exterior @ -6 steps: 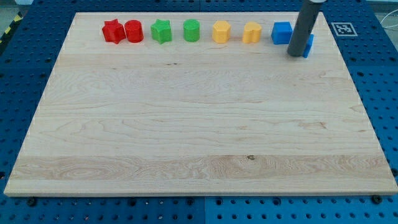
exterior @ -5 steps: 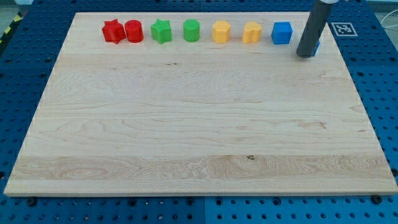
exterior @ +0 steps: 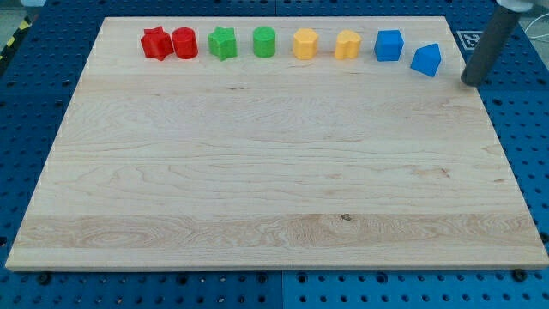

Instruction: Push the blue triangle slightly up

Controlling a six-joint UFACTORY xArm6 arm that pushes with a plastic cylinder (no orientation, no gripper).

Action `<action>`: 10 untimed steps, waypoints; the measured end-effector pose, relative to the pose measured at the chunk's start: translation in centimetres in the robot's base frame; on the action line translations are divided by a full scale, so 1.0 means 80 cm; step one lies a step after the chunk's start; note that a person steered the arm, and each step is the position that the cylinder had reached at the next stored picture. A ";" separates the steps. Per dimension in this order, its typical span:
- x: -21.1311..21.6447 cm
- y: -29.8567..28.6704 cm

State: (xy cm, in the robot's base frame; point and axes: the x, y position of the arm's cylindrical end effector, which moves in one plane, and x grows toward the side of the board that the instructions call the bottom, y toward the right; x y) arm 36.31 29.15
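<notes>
Blue triangle (exterior: 426, 60) sits near the top-right corner of the wooden counter (exterior: 257, 172), just right of and a bit lower than the blue cube (exterior: 389, 45), close to it but not touching. My tip (exterior: 473, 81) is to the triangle's right and slightly lower in the view, at the counter's right edge, clearly apart from the triangle with bare wood between them. No fingers on this rig, just the straight dark rod, so nothing opens or closes and nothing is held; the tip is not in contact with any block. Rest of the row along the top edge, from the view's left: red star (exterior: 155, 42) and red cylinder (exterior: 184, 42) touching or nearly so, then green star (exterior: 222, 42), green cylinder (exterior: 264, 41), two yellow blocks (exterior: 305, 43) and (exterior: 347, 44) whose shapes I can't pin down, then the blue cube. The triangle is the only block sitting below that row line. A black-and-white marker tag (exterior: 473, 39) lies off the counter's top-right corner, partly behind the rod, on the blue pegboard base (exterior: 34, 103).
</notes>
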 end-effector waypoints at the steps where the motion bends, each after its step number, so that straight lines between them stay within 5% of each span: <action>1: 0.006 -0.039; 2: 0.003 -0.083; 10: -0.045 -0.067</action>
